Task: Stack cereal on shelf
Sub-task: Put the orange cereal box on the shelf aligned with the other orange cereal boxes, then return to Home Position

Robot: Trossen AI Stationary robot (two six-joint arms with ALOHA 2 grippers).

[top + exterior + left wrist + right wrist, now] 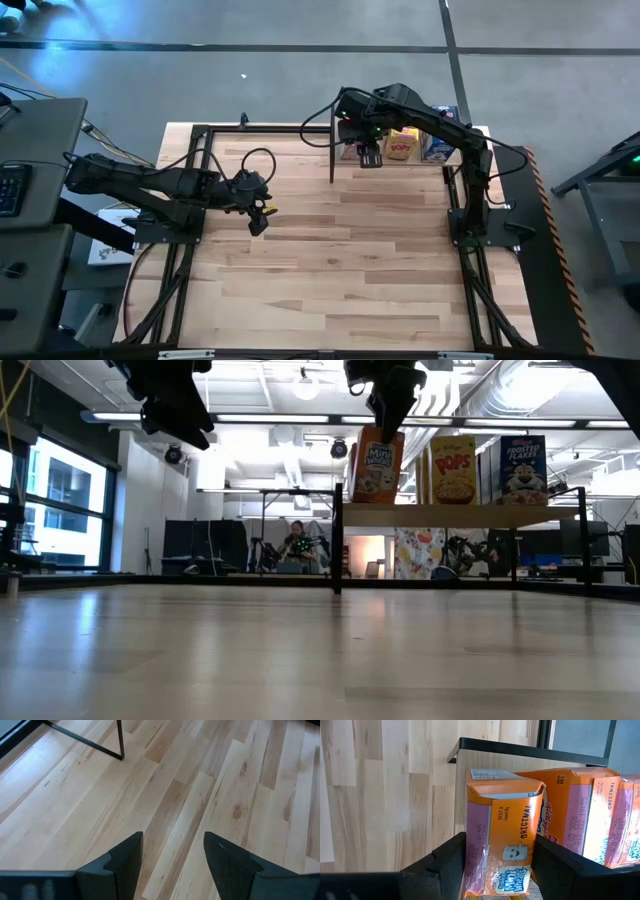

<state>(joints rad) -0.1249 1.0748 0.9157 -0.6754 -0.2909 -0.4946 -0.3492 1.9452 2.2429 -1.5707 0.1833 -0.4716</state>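
An orange Mini-Wheats cereal box (pixel 502 830) stands upright on the left end of the shelf (pixel 460 515), its top flap crumpled. My right gripper (pixel 500 870) reaches down over it from above, one finger on each side of the box's upper part. Beside it on the shelf stand a yellow Pops box (pixel 453 468) and a blue Frosted Flakes box (pixel 522 468). More orange boxes (pixel 570 815) stand behind the first. My left gripper (pixel 172 865) hovers open over the bare tabletop at the left (pixel 258 215), holding nothing. My right gripper straddles the Mini-Wheats box's broad faces near its top, coming steeply from above. Its fingers (pixel 447 865) lie close along both faces; whether they touch the cardboard I cannot tell. The box stands upright with its bottom on the shelf board.
The shelf's thin black uprights (pixel 332 150) rise at the far right of the slatted tabletop (pixel 330 280). A black metal frame (pixel 190 190) runs along the table's left and right sides. A wide stretch of tabletop lies between the arms and the near edge.
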